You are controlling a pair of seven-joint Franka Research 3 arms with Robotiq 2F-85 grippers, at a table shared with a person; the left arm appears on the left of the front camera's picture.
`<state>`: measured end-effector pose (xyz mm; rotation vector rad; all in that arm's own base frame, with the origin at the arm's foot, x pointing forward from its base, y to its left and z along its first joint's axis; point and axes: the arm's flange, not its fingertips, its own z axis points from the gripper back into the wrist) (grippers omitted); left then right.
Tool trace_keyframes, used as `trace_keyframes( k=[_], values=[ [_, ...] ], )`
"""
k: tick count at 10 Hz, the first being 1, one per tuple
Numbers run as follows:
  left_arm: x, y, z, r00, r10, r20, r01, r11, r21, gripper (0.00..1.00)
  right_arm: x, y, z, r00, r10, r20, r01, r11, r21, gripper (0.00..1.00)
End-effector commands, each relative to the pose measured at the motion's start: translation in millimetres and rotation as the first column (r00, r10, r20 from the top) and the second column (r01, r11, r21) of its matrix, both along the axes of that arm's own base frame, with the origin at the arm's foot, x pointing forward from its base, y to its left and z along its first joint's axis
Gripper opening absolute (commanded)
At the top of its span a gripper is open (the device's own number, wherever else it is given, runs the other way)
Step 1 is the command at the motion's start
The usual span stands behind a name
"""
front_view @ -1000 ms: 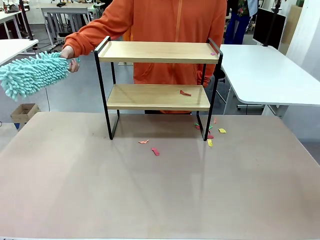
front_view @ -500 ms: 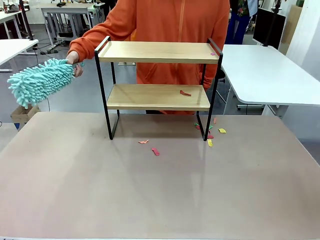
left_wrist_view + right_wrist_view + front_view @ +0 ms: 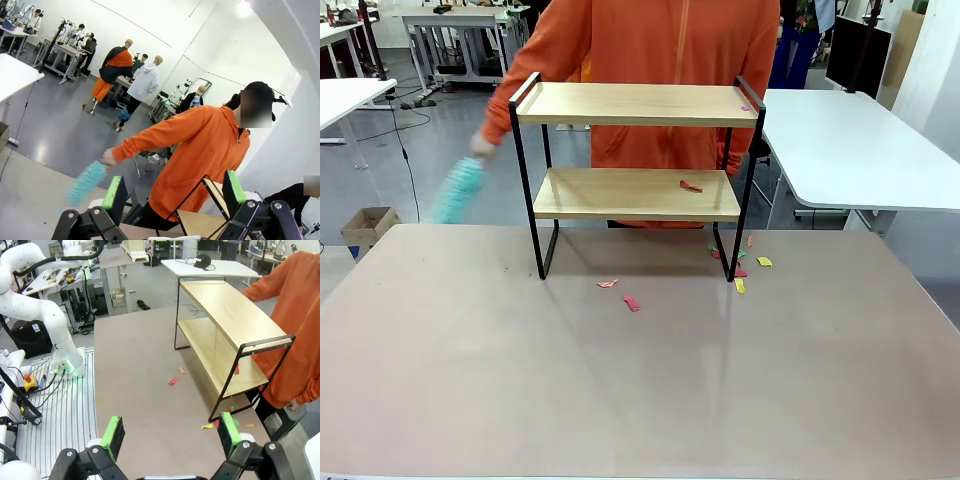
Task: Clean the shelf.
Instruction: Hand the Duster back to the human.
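Observation:
The shelf [image 3: 635, 103] stands at the far middle of the table, two light wooden boards in a black frame. A red paper scrap [image 3: 690, 186] lies on its lower board and a tiny pink one [image 3: 746, 106] on the top board's right end. Behind it a person in an orange hoodie holds a teal fluffy duster [image 3: 458, 190], blurred, hanging down left of the shelf. My left gripper [image 3: 173, 190] is open, high up, facing the person and the duster [image 3: 86, 181]. My right gripper [image 3: 171, 431] is open above the table, looking at the shelf [image 3: 225, 315] from its end.
Coloured paper scraps [image 3: 631, 302] lie on the table in front of the shelf and by its right legs [image 3: 763, 262]. A white table [image 3: 860, 150] stands at the far right, and a cardboard box [image 3: 368, 225] sits on the floor at the left. My left arm [image 3: 35, 305] rises beside the table.
The person has swung the duster from out at the left down and inward, so it now hangs blurred beside the shelf's left end. The scraps and the shelf have not moved.

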<state>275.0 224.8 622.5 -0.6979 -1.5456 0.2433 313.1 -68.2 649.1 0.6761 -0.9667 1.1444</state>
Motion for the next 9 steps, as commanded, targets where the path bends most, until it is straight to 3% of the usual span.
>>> trace_keyframes(
  k=[1,9],
  values=[
    [-2.1,-1.3,-1.3,1.0,-0.004,0.008,0.004,1.0,-0.015,1.0,0.9,0.8,0.2,0.999,0.014,0.029,-0.014,1.0,0.018,1.0],
    [-2.1,-1.3,-1.3,1.0,-0.004,0.008,0.004,1.0,-0.015,1.0,0.9,0.8,0.2,0.999,0.014,0.029,-0.014,1.0,0.018,1.0]
  ],
)
